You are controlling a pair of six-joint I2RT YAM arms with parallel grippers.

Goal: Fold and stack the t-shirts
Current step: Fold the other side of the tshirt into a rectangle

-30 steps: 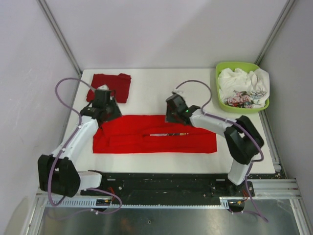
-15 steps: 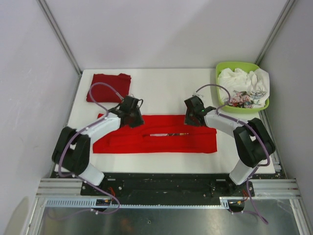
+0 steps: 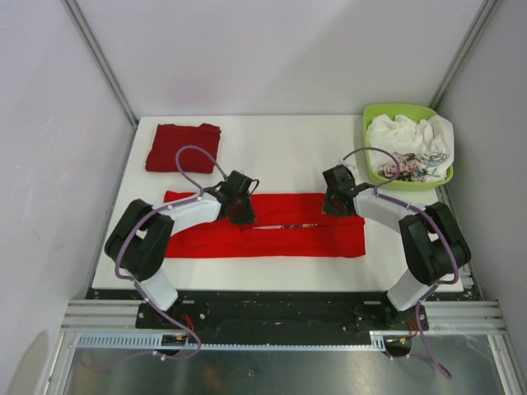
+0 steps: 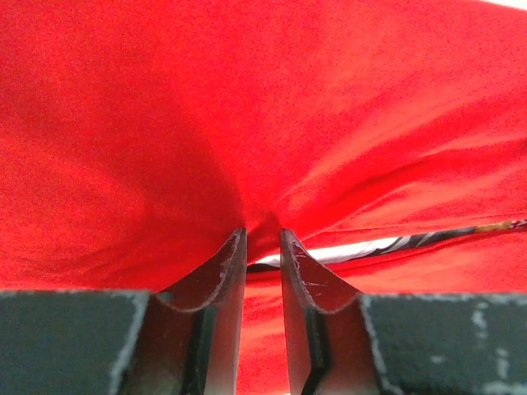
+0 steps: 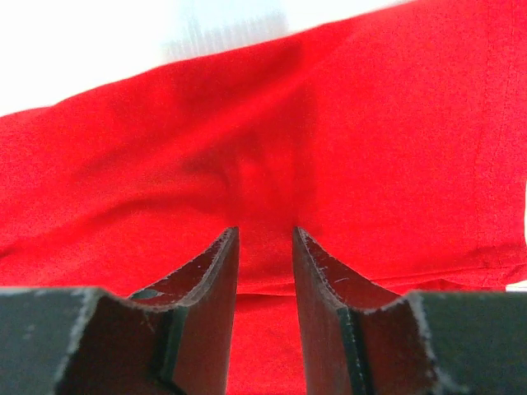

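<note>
- Cloth first: the bright red t-shirt (image 3: 329,239) lies folded into a long band across the middle of the white table (image 3: 272,148), running left to right
- a thin printed strip (image 3: 284,225) shows along a slit in the middle of the band
- the left gripper (image 3: 240,214) sits at the slit in the band, left of centre; in its wrist view (image 4: 263,234) the fingers (image 4: 222,271) stand close together with red cloth puckered and pinched between them
- the right gripper (image 3: 339,206) sits on the far edge towards the right end; its wrist view (image 5: 265,232) shows the fingers (image 5: 210,271) narrowly parted over the same shirt
- the dark red t-shirt (image 3: 183,146) lies folded at the far left corner, apart from the band
- a green basket (image 3: 367,156) of crumpled cloths (image 3: 403,136) stands at the far right
</note>
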